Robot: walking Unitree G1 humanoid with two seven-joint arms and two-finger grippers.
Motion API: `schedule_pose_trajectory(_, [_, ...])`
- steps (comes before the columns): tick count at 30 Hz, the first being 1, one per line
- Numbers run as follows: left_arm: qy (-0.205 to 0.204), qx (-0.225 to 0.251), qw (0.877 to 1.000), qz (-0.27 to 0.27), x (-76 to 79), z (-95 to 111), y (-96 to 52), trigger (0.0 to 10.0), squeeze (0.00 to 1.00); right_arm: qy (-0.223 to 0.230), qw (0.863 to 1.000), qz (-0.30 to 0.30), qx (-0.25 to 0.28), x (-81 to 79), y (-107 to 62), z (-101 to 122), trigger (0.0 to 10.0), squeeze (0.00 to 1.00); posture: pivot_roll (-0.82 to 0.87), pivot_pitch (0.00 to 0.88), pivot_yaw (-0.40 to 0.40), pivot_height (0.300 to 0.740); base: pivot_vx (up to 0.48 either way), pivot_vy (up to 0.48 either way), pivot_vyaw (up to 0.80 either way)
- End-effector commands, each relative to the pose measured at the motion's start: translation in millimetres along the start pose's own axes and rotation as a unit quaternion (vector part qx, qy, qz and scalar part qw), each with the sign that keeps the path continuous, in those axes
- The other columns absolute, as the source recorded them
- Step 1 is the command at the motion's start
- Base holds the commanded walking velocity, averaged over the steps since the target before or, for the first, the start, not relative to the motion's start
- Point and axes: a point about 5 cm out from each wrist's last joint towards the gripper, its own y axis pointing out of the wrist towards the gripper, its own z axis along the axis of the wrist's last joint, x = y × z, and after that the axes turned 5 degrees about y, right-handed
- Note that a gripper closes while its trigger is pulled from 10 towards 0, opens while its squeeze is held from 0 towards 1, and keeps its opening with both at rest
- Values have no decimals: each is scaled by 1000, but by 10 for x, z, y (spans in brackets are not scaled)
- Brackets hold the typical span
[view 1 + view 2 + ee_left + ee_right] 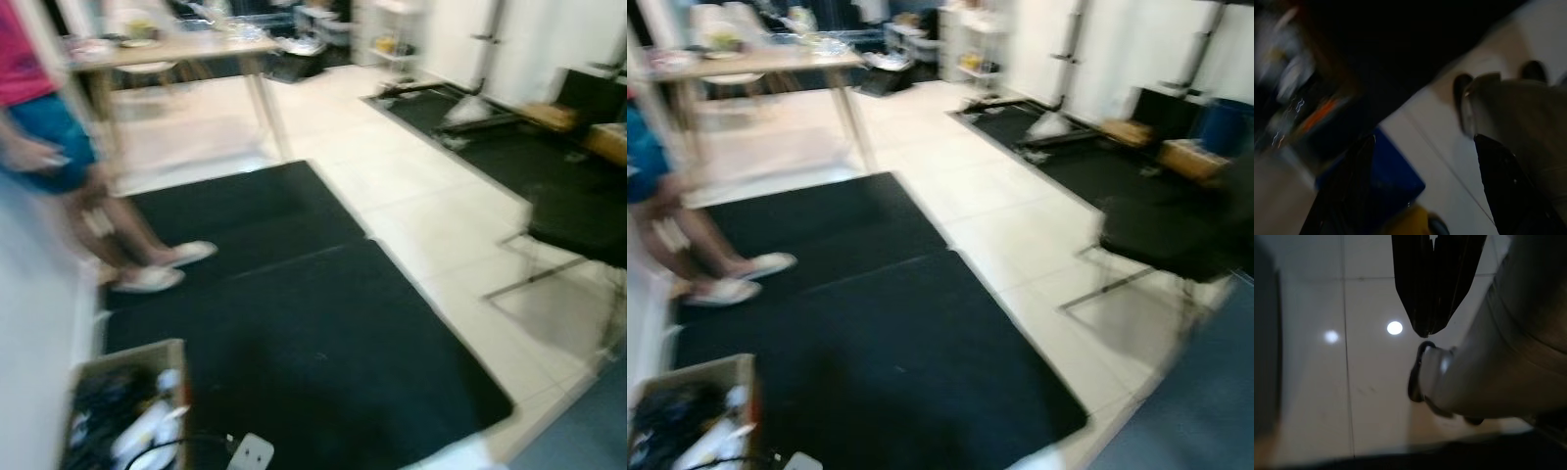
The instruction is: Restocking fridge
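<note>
The eye views are blurred and look down across a room floor. My left gripper (1424, 142) hangs open over a dark mat edge and pale tiles, with nothing between its black fingers (1347, 191). Just below it lies a blue flat object (1388, 178), beside something yellow. My right gripper (1426, 328) hangs shut and empty above glossy white tiles (1352, 372). A white wall stands at the far right; I cannot make out a fridge.
A person (39, 127) in white shoes stands at the left on a black mat (294, 323). An open cardboard box (122, 411) of clutter sits near left. A wooden table (176, 49) stands at the back, a black chair (578, 230) at the right.
</note>
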Motion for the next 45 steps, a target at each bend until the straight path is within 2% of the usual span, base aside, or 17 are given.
schedule_pose_trajectory(1, [0,-23,999,-22,119,-90,0,10000,0,0,1000,8,-8,-34,5,-49,10000,0,-43,0,-18,740,0,0,775])
schedule_pose_trajectory(10, [-2,-22,999,-23,121,-89,0,10000,0,2,1000,5,-6,-24,0,-47,10000,0,-45,0,-19,740,0,0,774])
schedule_pose_trajectory(15, [-3,-23,999,-24,130,-92,0,10000,0,4,1000,-9,-5,1,-2,-37,10000,0,-46,0,-19,740,0,0,0])
schedule_pose_trajectory(35, [4,-23,1000,-21,112,-93,-2,10000,0,3,1000,-5,-3,-14,4,-26,10000,0,-45,0,-18,740,0,0,0])
schedule_pose_trajectory(45, [18,-24,999,-20,87,-101,-6,10000,0,2,1000,-1,-2,-20,4,-26,10000,0,-45,0,-16,740,376,0,0])
